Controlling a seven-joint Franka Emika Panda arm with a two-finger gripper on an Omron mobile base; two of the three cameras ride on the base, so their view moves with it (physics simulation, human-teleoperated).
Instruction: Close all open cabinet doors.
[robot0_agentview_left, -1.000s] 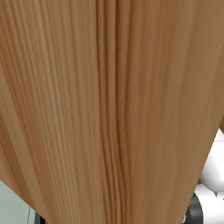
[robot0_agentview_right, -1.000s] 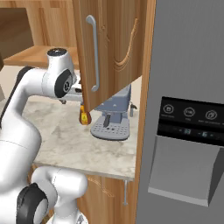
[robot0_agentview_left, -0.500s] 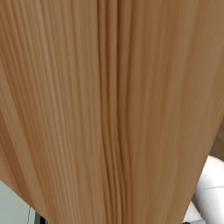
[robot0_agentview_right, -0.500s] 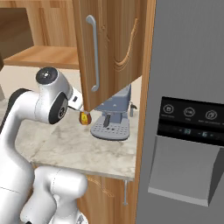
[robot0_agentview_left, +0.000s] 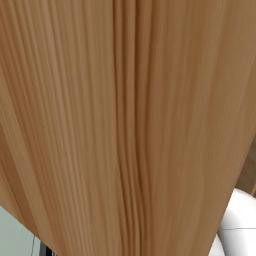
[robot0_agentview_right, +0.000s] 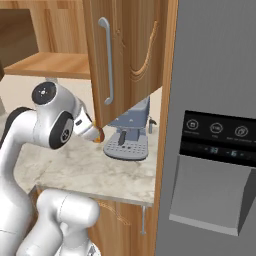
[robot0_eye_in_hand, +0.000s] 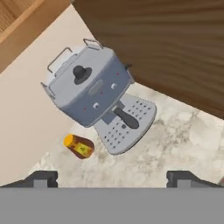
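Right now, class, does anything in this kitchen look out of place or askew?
The cabinet door stands swung out over the counter, above the coffee machine, not flush with its cabinet. A small amber bottle stands upright beside the machine.

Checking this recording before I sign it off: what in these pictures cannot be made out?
- Left base view: a wood door close to the camera hides the counter and most of the arm.
- Right base view: the open cabinet door covers the top of the coffee machine; the arm hides most of a small orange bottle.
- Hand view: the bottle's label is too small to read; the door's handle is cut off.
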